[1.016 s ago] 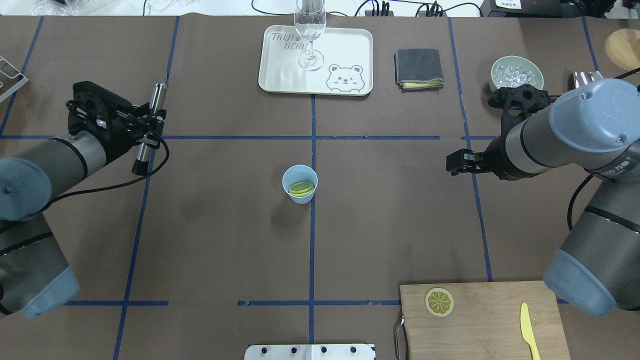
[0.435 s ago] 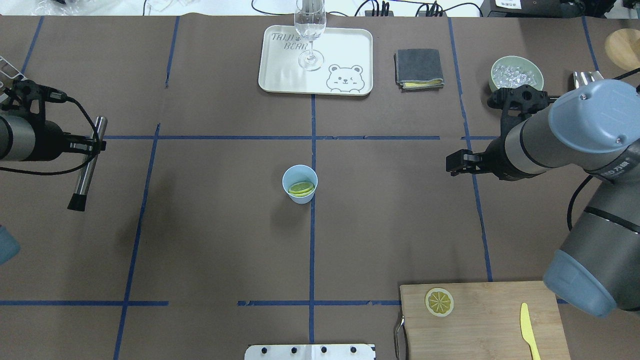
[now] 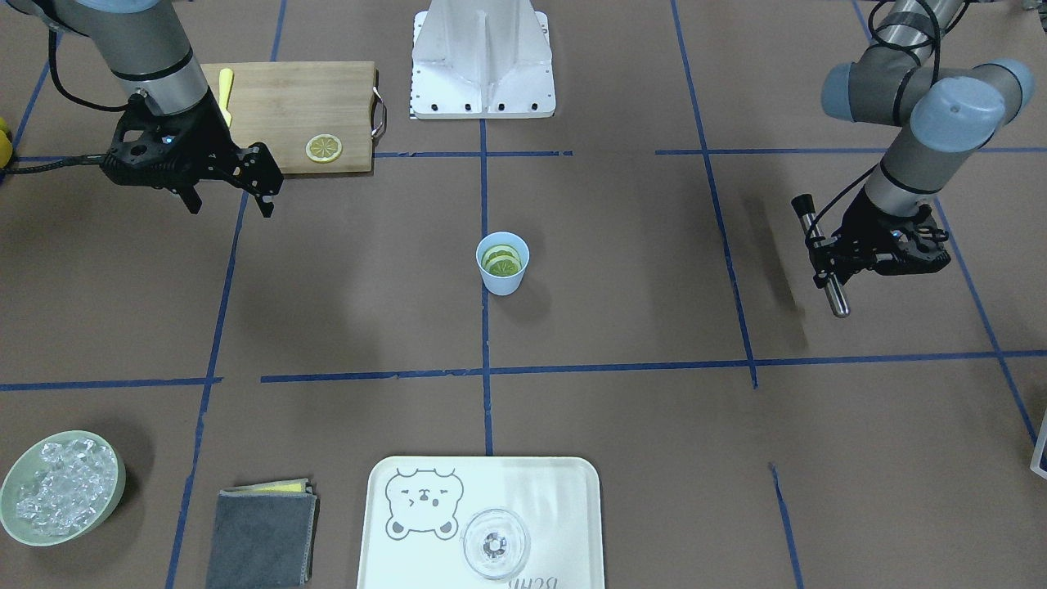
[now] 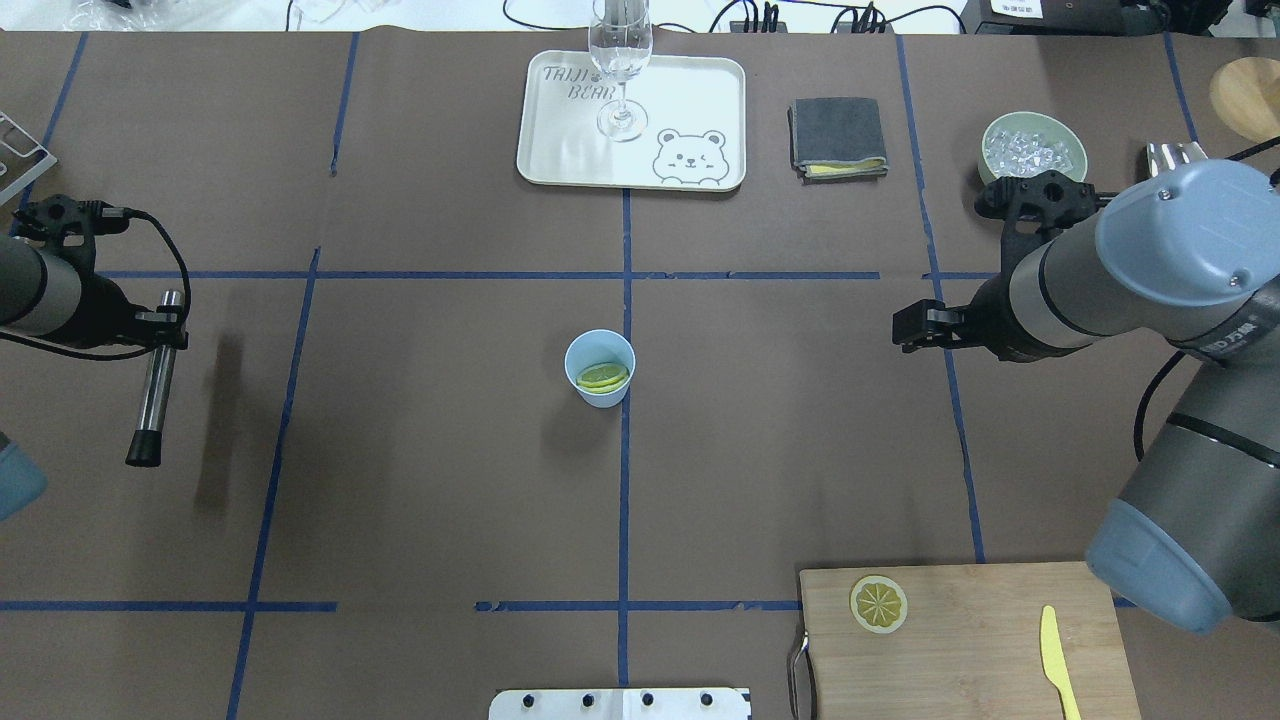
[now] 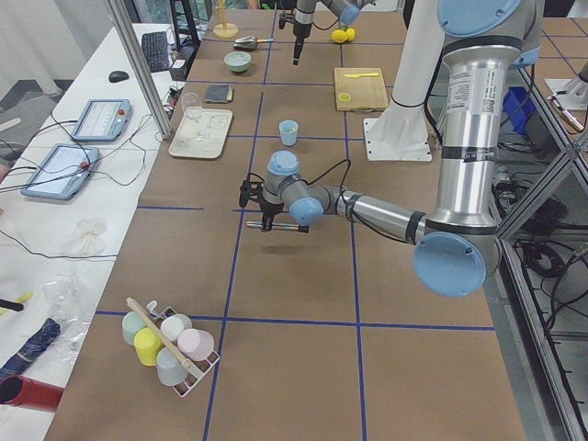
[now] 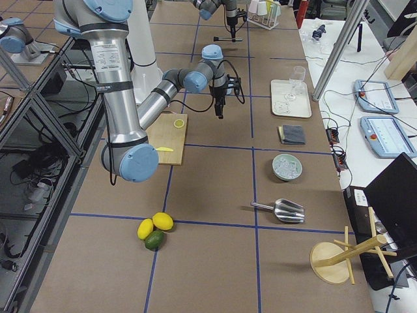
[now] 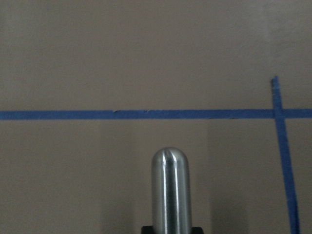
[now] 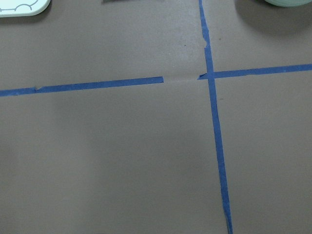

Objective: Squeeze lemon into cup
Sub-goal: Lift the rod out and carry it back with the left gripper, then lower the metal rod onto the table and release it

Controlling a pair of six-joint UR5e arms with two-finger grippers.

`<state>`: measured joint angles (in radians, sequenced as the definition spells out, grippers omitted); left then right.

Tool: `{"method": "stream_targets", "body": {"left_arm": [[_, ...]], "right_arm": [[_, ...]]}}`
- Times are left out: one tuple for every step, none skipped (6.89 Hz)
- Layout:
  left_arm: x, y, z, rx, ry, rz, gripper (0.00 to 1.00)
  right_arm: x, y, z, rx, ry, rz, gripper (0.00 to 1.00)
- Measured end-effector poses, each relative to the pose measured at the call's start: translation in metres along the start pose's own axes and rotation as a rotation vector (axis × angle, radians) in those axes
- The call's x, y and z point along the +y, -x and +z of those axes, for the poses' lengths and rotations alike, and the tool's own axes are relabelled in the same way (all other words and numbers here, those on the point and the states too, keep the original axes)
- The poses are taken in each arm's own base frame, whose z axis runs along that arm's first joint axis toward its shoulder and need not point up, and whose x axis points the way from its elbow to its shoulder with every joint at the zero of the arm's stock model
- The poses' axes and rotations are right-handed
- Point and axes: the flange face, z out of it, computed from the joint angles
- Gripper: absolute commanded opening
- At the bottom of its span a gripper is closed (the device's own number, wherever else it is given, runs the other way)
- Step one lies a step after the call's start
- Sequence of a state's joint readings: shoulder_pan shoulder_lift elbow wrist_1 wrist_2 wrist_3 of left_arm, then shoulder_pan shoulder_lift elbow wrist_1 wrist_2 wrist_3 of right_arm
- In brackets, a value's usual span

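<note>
The light-blue cup (image 4: 600, 392) stands at the table's middle with lemon slices (image 4: 603, 377) inside it; it also shows in the front view (image 3: 502, 278). Another lemon slice (image 4: 879, 603) lies on the wooden cutting board (image 4: 980, 640). My left gripper (image 4: 160, 328) is shut on a metal rod with a black tip (image 4: 150, 400), held level above the table far left of the cup; the rod's rounded end shows at the bottom centre of the left wrist view (image 7: 169, 190). My right gripper (image 3: 231, 206) is open and empty, hovering well right of the cup.
A white bear tray (image 4: 690, 100) with a clear glass (image 4: 621, 50), a grey cloth (image 4: 838, 135) and a green bowl of ice (image 4: 1033, 148) stand along the far edge. A yellow knife (image 4: 1055, 660) lies on the board. A cup rack (image 5: 170, 344) stands at the left end.
My left arm has swung left and back toward the robot, carrying the rod away from the cup. The right arm, cup and lemon slices have not moved.
</note>
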<state>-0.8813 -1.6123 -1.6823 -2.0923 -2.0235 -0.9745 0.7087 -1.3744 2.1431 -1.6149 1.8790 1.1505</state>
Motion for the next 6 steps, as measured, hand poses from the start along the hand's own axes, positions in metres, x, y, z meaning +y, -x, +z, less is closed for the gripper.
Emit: {"method": "stream_targets", "body": {"left_arm": [[-0.001,0.001,0.009,-0.004,0.025,-0.012,0.00],[-0.004,-0.002,0.013,-0.004,0.033,-0.011,0.00],[-0.006,-0.005,0.014,-0.004,0.033,0.001,0.00],[-0.007,-0.006,0.015,-0.005,0.030,0.033,0.00],[-0.008,-0.006,0.017,-0.007,0.028,0.072,0.00],[-0.009,-0.006,0.019,-0.010,0.029,0.095,0.00]], "right_arm": [[0.000,0.000,0.000,0.000,0.000,0.000,1.00],[0.000,0.000,-0.001,-0.001,0.000,0.000,1.00],[0.000,0.000,-0.001,-0.002,-0.001,0.000,1.00],[0.000,0.000,-0.001,-0.002,-0.001,0.000,1.00],[0.000,0.000,-0.001,-0.002,-0.001,0.000,1.00],[0.000,0.000,-0.001,-0.002,-0.001,-0.001,1.00]]}}
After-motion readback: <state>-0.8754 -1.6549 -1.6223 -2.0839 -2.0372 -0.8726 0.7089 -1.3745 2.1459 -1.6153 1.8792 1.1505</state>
